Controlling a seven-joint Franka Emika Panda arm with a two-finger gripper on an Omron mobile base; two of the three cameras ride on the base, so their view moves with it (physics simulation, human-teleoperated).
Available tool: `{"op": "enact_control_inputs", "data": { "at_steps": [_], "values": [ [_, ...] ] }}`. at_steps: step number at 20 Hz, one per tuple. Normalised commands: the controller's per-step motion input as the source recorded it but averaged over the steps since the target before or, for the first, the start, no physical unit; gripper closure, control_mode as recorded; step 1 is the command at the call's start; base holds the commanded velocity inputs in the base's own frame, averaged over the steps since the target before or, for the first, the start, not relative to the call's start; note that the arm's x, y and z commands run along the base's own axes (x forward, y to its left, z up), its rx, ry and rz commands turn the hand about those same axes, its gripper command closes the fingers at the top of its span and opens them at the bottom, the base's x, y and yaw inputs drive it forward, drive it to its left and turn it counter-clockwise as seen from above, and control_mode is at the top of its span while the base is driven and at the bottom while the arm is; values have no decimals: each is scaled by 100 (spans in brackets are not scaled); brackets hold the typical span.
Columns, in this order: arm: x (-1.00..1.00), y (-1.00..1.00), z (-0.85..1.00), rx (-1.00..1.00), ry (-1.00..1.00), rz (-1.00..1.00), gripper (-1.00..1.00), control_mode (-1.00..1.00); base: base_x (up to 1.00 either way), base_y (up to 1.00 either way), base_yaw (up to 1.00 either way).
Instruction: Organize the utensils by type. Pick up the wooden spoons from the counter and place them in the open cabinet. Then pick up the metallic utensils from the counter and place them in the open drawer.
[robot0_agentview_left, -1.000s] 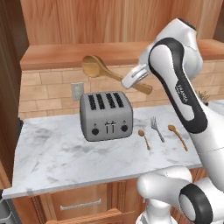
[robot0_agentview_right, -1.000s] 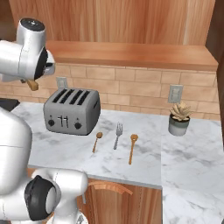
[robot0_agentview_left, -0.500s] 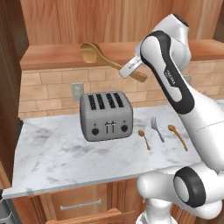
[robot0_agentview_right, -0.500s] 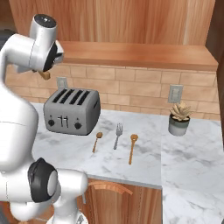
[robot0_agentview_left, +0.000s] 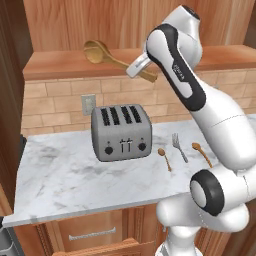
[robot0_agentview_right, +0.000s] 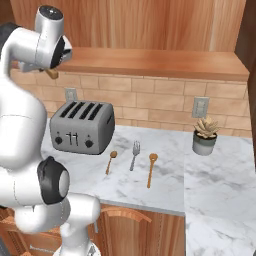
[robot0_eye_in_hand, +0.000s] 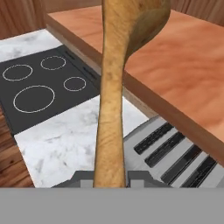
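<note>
The white marble surface (robot0_agentview_left: 65, 175) carries a grey four-slot toaster (robot0_agentview_left: 121, 132) toward its back edge and, right of it nearer the front edge, a coppery spoon (robot0_agentview_right: 111, 161), a silver fork (robot0_agentview_right: 134, 154) and a second wooden spoon (robot0_agentview_right: 151, 169) lying side by side, apart from each other. Above, in front of the open cabinet's shelf (robot0_agentview_left: 55, 64), the tool (robot0_eye_in_hand: 110, 181) is closed on the handle of a wooden spoon (robot0_agentview_left: 112, 59), its bowl still in front of the shelf.

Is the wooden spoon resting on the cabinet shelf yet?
No. The wooden spoon is held in front of the cabinet shelf, its handle clamped between the fingers.
</note>
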Motion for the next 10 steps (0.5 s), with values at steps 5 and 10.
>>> {"op": "enact_control_inputs", "data": {
  "at_steps": [5, 10],
  "values": [
    [44, 6, 0, -1, 0, 0, 100, -100, 0, 0, 0],
    [41, 9, 0, -2, -4, 0, 100, -100, 0, 0, 0]
  ]
}}
